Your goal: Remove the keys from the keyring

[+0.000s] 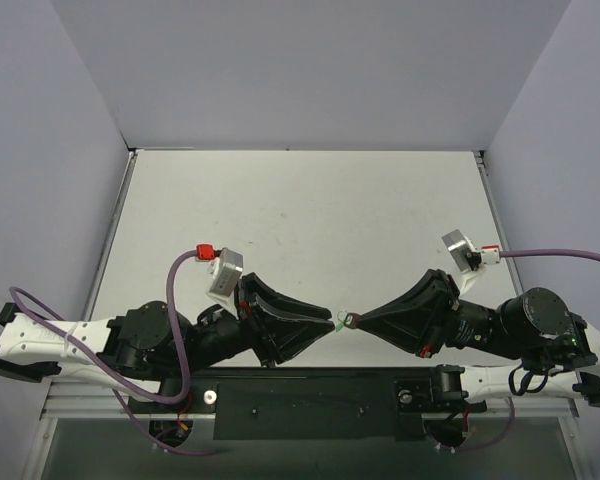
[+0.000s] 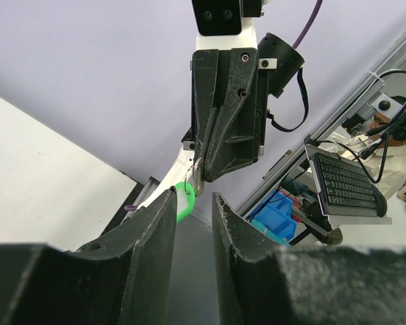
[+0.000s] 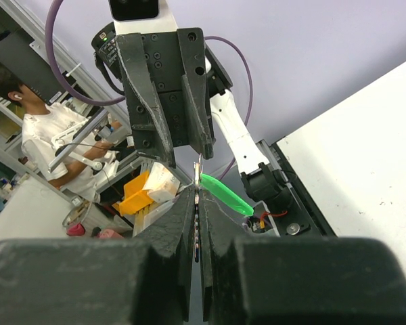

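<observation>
Jaws first, top view: right gripper (image 1: 360, 320) pinched together on the tiny silver-grey metal key (image 1: 350, 320); left gripper (image 1: 328, 321) has its jaws apart, tips facing the right one, both close to the near edge of the white table (image 1: 300, 220). Tiny bright green oval keyring (image 1: 338, 326) sits between the two sets of tips. Left wrist view: own black fingers (image 2: 155, 257) show a clear gap, nothing clamped. Keyring (image 2: 184, 202) is just beside the fingertip on the picture's left, partly hidden behind it. Key (image 2: 198, 177) sticks out of the closed right gripper opposite, meeting the keyring's upper end. Right wrist view: own fingers (image 3: 176, 230) are shut on the key, seen edge-on (image 3: 197, 217). Keyring (image 3: 224, 193) slants down to the right from the key's top, just below the left gripper's spread tips, not gripped by them.
</observation>
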Robot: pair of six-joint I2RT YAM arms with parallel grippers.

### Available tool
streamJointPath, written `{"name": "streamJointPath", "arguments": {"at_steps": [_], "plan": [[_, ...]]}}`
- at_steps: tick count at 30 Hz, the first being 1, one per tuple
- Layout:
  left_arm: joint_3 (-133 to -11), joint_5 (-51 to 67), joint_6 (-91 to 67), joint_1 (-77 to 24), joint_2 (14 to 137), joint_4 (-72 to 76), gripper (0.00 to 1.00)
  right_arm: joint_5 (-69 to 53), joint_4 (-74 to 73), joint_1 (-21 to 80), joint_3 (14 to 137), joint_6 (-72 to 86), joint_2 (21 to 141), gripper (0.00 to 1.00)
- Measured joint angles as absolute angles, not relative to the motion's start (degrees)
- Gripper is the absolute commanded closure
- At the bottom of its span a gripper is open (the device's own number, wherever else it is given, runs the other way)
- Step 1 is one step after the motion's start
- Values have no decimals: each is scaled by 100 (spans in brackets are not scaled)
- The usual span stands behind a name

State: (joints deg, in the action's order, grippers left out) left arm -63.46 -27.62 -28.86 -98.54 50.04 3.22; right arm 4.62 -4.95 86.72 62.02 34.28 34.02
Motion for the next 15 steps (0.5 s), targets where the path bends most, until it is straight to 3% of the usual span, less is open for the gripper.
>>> {"name": "streamJointPath", "arguments": {"at_steps": [9,15], "plan": [[-6346,-2753,-2886,-9854,5151,322,64,425,-491,8672,6204,3428,3409,100],[-6331,-2762,-2880,-9854,5162,375,70,405,-491,8672,6204,3428,3452,100]]}}
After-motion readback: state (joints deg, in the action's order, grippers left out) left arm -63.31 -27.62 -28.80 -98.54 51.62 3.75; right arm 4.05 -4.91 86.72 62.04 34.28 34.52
